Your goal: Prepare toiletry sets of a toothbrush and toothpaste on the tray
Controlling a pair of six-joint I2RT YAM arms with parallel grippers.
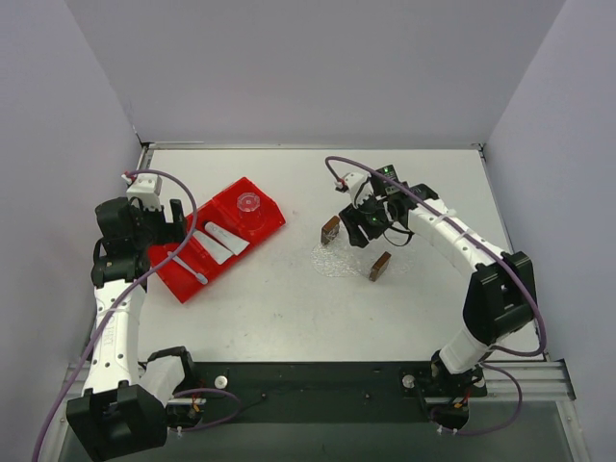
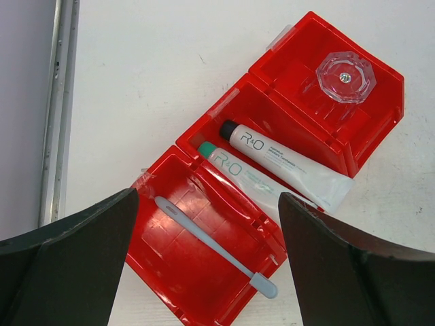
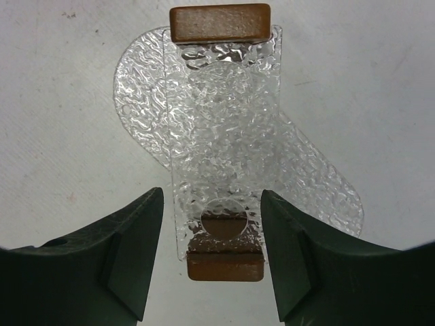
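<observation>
No set laid on tray [image 3: 326,183]: toothbrush [image 2: 214,246], toothpaste [image 2: 285,163] in red bin [image 2: 177,272] (left gripper [image 2: 207,197] splayed above); right gripper [image 3: 212,193] straddles rack [image 3: 224,122], grasp indeterminate.

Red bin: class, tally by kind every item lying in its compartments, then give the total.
Toothbrush: 1
Toothpaste tubes: 2
Clear faceted piece: 1
Total: 4

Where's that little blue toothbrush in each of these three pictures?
Top external: the toothbrush lies left of centre, in the red bin's lower-left compartment.
Left wrist: the toothbrush is low centre, slanting across the bin's lower compartment.
Right wrist: not in it.
Shared landmark: the red bin, seen in the top and left wrist views.
</observation>
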